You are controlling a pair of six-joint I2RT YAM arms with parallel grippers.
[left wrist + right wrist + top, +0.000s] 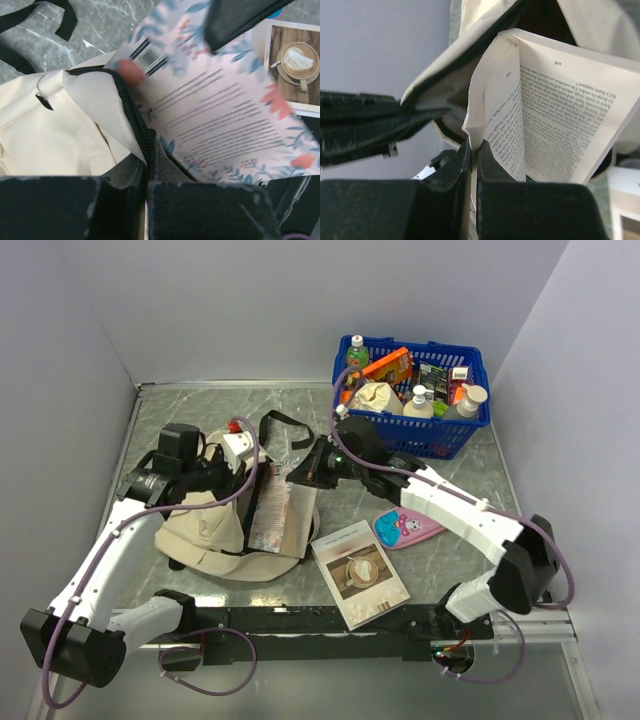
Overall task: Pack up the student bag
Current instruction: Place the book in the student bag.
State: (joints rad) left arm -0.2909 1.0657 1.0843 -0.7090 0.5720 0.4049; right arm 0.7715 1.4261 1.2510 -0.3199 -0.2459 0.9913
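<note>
Left pincer [148, 167], marbled table [100, 30], grey walls [250, 310]

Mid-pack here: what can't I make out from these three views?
- Student bag interior: top view, covered by its own fabric and the floral book.
- Print on the floral book: left wrist view, blurred.
- Blue basket item labels: top view, too small.

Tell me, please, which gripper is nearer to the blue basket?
Right. The right gripper, holding the book, is left of the blue basket; the left gripper is farther left, across the student bag.
</note>
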